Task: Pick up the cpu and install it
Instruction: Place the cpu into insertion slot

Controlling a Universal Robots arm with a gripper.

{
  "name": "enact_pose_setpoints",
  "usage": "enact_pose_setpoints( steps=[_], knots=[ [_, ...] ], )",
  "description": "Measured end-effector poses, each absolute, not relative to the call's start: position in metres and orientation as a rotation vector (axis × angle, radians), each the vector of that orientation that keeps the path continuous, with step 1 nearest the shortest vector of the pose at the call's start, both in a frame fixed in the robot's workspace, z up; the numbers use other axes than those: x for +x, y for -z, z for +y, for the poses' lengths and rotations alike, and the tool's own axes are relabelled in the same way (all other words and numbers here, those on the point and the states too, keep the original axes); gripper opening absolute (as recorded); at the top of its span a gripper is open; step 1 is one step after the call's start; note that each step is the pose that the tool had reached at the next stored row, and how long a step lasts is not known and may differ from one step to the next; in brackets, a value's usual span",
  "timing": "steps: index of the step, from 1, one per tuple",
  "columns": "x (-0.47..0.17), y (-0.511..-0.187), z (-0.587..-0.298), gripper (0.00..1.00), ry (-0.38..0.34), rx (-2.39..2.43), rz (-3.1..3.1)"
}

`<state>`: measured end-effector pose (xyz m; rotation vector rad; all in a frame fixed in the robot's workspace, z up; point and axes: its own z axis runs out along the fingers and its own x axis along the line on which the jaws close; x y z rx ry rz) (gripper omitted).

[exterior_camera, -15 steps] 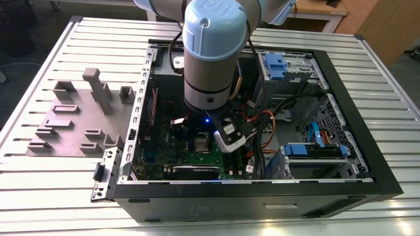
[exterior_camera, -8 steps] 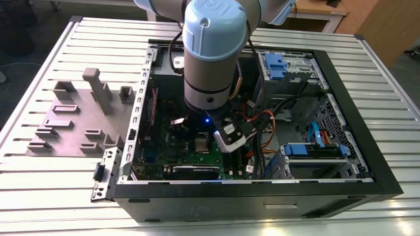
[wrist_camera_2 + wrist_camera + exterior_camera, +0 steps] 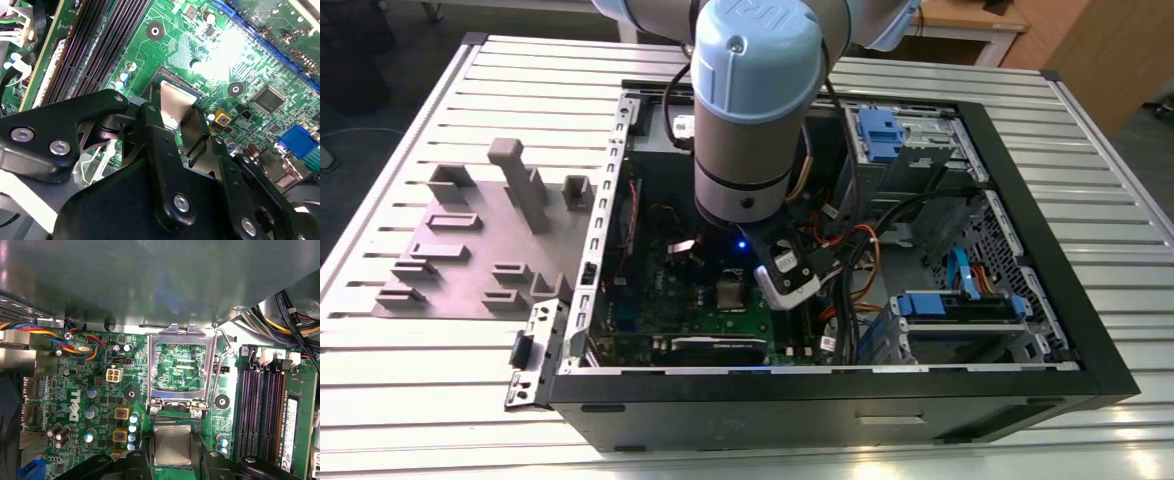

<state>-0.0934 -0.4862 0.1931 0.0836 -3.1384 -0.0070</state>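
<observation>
In the exterior view, the robot arm reaches straight down into an open computer case lying on its side on a ribbed metal worktop. Its lower end hangs just over the green motherboard, towards the near side of the case. A grey plastic fixture with upright blocks sits on the worktop at the exterior view's left, just beside the case. From here I cannot tell how the jaws stand.

In the second wrist view, the cpu shows as a dull silver square between the black fingers, directly over the socket on the motherboard. The long dark memory slots run beside it.

In the first wrist view, the jaws are drawn in narrow, one finger against each of two opposite edges of the cpu, gripping it. The silver socket frame is tipped open just beyond the cpu, with the board showing through its middle. Coloured wires lie well apart to one side, and memory slots to the other. Whether the cpu is seated in the socket or just above it, I cannot tell.
</observation>
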Motion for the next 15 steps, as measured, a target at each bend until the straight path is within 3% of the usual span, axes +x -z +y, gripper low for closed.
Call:
enact_pose_setpoints(
  steps=[15],
  knots=[
    [-0.0934,-0.196,-0.4863,0.41,0.006,0.033,-3.139]
  ],
)
